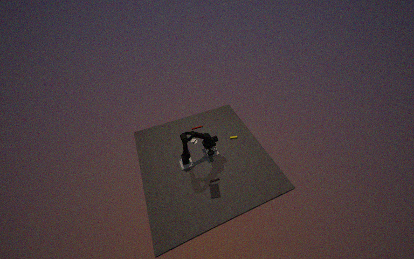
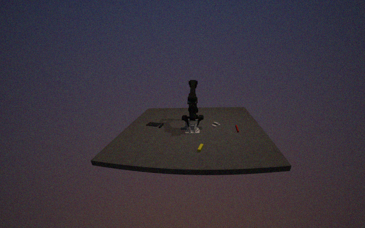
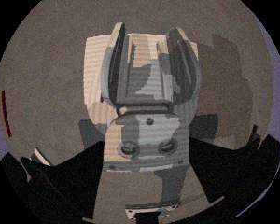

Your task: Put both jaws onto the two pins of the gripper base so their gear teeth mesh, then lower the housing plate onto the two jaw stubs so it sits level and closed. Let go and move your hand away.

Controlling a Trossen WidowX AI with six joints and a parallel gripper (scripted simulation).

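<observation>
The gripper base [image 2: 192, 132] [image 3: 94, 77] is a pale plate on the table, also seen in the top view [image 1: 216, 153]. Two grey jaws stand on it side by side, the left jaw [image 3: 114, 70] and the right jaw [image 3: 187, 70], roughly parallel with a gap between them. Their pins and gear teeth are hidden. My gripper [image 2: 193, 126] [image 3: 146, 144] is shut on the pale housing plate [image 3: 149, 133] by its sides, with its two round holes in view. The plate is over the rear of the base and covers the jaws' near ends. I cannot tell whether it touches the stubs.
Two small white pieces [image 1: 194, 141] [image 2: 215, 124] lie beside the arm. A red bar [image 1: 197, 127] [image 2: 237, 128] [image 3: 6, 114] lies farther out on that side. A yellow block [image 1: 233, 137] [image 2: 200, 147] lies beyond the base. A dark flat panel [image 1: 215, 191] [image 2: 153, 124] and a dark bar [image 1: 214, 180] [image 2: 161, 125] lie on the other side.
</observation>
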